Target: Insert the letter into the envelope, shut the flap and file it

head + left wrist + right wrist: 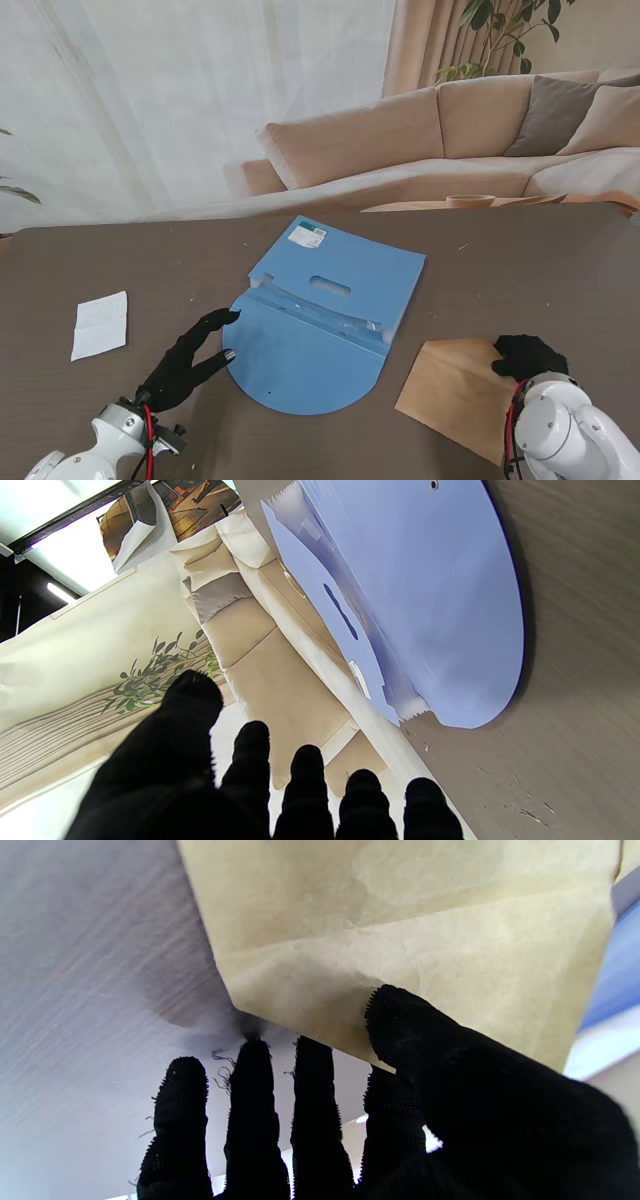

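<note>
Right hand (527, 355), in its black knit glove, has its thumb (400, 1015) pressed on the upper face of the flat tan paper envelope (455, 390) at its corner, with the other fingers (310, 1080) reaching under the raised edge — a pinch on the envelope, as far as the wrist view shows. Left hand (188, 362) rests with fingers apart and holds nothing; its fingertips sit just beside the rounded flap of the blue plastic file folder (325, 320), which lies open between the two hands. The small white folded letter (100, 324) lies well to the outer side of the left hand. The envelope looks light, thin and floppy, so it will likely sag or crease if lifted by one corner — a grip along an edge should serve better. The letter is lighter still, best slid to an edge or pinched at a corner.
</note>
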You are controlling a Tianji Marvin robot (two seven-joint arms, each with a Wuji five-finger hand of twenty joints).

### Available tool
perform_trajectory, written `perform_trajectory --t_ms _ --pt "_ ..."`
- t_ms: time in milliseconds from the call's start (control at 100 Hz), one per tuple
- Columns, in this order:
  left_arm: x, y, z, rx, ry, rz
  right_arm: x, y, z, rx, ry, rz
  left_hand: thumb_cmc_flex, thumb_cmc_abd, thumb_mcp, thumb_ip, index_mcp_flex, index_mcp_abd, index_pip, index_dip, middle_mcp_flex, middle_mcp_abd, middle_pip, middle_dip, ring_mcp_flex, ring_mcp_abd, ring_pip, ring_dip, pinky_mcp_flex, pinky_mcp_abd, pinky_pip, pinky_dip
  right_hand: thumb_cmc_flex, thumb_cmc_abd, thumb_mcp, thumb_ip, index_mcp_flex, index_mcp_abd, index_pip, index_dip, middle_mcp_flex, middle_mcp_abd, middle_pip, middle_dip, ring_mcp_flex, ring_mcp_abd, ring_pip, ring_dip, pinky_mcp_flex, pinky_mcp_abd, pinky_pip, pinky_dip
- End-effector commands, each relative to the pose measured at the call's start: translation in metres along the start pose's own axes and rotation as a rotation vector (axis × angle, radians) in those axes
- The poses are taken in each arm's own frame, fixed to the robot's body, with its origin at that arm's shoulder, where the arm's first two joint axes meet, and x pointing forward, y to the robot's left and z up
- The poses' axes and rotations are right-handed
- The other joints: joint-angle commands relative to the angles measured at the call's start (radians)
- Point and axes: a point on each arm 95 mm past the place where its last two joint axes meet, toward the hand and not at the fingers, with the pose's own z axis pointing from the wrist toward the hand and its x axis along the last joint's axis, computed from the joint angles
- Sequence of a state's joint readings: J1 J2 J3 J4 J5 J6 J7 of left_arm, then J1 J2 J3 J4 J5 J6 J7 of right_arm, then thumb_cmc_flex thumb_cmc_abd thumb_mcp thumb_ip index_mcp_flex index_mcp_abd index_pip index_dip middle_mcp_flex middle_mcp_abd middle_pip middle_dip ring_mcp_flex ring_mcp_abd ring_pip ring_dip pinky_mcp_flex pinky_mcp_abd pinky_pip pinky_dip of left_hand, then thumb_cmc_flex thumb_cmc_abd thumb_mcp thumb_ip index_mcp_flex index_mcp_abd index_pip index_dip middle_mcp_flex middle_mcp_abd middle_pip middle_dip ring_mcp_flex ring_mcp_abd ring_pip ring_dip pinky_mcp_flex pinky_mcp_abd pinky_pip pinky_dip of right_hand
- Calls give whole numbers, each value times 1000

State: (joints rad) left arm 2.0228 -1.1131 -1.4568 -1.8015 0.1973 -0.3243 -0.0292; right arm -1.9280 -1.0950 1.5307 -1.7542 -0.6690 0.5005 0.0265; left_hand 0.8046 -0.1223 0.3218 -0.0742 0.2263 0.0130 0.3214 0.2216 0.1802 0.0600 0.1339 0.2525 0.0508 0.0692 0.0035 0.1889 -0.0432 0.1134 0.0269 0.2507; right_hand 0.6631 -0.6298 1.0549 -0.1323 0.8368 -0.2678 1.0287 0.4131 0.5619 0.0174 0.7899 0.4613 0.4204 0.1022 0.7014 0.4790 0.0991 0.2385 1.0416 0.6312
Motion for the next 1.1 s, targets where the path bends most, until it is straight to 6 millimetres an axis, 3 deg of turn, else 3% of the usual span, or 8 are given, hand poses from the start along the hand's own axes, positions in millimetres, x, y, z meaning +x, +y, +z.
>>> perform_trajectory --t_ms 0,90,170,460,720,740,810,1090 --pt "2 3 0 -13 3 -7 3 -6 -4 20 21 34 16 -3 14 9 4 -4 17 8 -4 -21 24 16 -17 -28 -2 16 -6 -19 6 14 47 36 36 29 4 2 44 108 128 6 -57 -60 113 41 -21 -31 59 33 44 -23" --pt "2 3 0 -12 1 -11 9 -2 -8 -10 49 122 17 -3 15 9 6 -2 18 9 -4 -19 25 17 -17 -28 -2 16 -6 -20 6 15 80 57 17 29 -3 40 44 156 384 54 -97 -94 360 91 7 -35 211 89 134 -28" --pt "2 3 0 -10 5 -6 16 4 -14 -37 81 149 17 -3 15 9 7 0 18 9 -3 -17 27 18 -17 -26 -1 17 -6 -19 6 15 84 76 -16 25 -17 29 38 156 462 76 -10 -29 452 120 122 21 280 118 238 -2" --pt "1 3 0 -7 6 -2 55 33 -47 -145 239 143 19 -3 16 9 10 3 19 10 -1 -14 33 19 -17 -25 1 21 -6 -18 8 18 84 68 -32 17 -16 75 30 98 513 138 215 80 525 129 388 127 348 148 403 79" --pt "3 -8 4 12 39 30 98 50 -68 -193 414 198 22 -12 18 10 23 11 19 10 3 -11 43 21 -17 -19 4 27 -7 -14 10 22 90 66 -32 14 -8 82 31 92 522 145 228 95 537 130 408 132 361 157 421 91" --pt "3 -9 5 15 41 35 101 51 -69 -192 426 208 24 -16 19 10 25 12 19 9 1 16 43 21 -17 -17 5 29 -7 -13 10 23 91 66 -32 14 -8 82 32 93 521 146 229 96 537 131 408 132 361 157 421 91" --pt "2 -16 7 24 47 63 111 53 -72 -191 465 234 26 -25 23 12 28 13 18 9 2 25 47 22 -15 -13 9 34 -7 -9 12 26 92 67 -34 15 -8 81 32 97 521 147 229 99 536 133 409 132 360 157 420 92" --pt "2 -52 19 53 55 220 147 51 -78 -168 597 316 30 -66 61 11 49 60 35 23 11 41 107 58 -18 8 38 131 -21 11 59 110 95 68 -37 17 -6 84 31 104 520 152 230 108 536 134 413 134 358 160 422 97"
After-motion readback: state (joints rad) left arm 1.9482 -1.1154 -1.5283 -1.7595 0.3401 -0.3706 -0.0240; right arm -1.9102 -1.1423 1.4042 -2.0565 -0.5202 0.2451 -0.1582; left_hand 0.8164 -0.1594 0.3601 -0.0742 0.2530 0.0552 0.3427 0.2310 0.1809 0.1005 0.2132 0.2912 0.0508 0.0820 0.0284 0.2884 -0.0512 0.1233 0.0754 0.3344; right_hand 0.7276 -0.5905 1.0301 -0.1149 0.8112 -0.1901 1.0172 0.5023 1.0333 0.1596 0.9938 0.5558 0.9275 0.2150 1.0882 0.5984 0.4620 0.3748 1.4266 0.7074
